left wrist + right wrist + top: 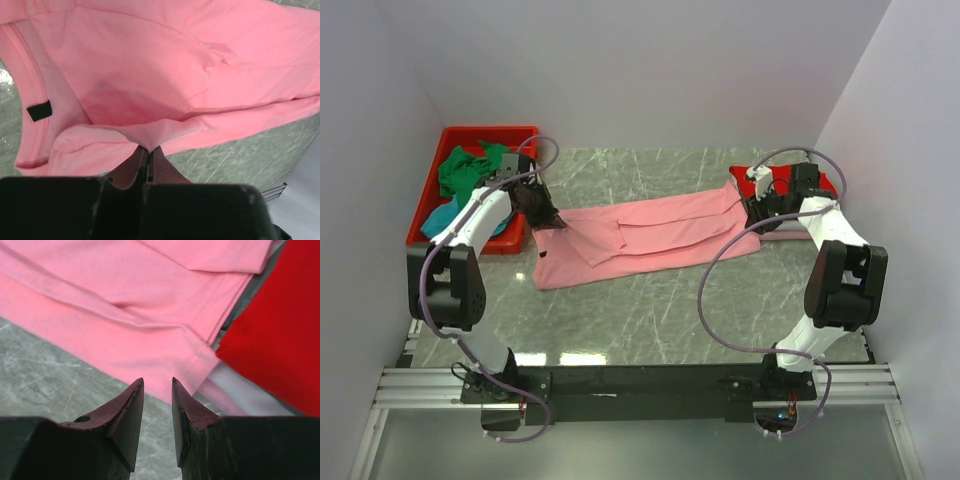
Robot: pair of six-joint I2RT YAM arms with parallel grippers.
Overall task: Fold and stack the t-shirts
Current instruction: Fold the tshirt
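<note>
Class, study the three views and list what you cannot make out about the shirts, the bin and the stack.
Bin contents, top view: the left arm covers part of the red bin; shirts beyond the green shirt and teal shirt cannot be counted.
Stack under the red shirt: the right wrist view's edge cuts it off; the right arm covers it from above.
Neck label, left wrist view: too small to read.

The salmon pink t-shirt (650, 238) lies stretched flat, folded lengthwise, a red t-shirt (280, 330) beside its right end.
</note>
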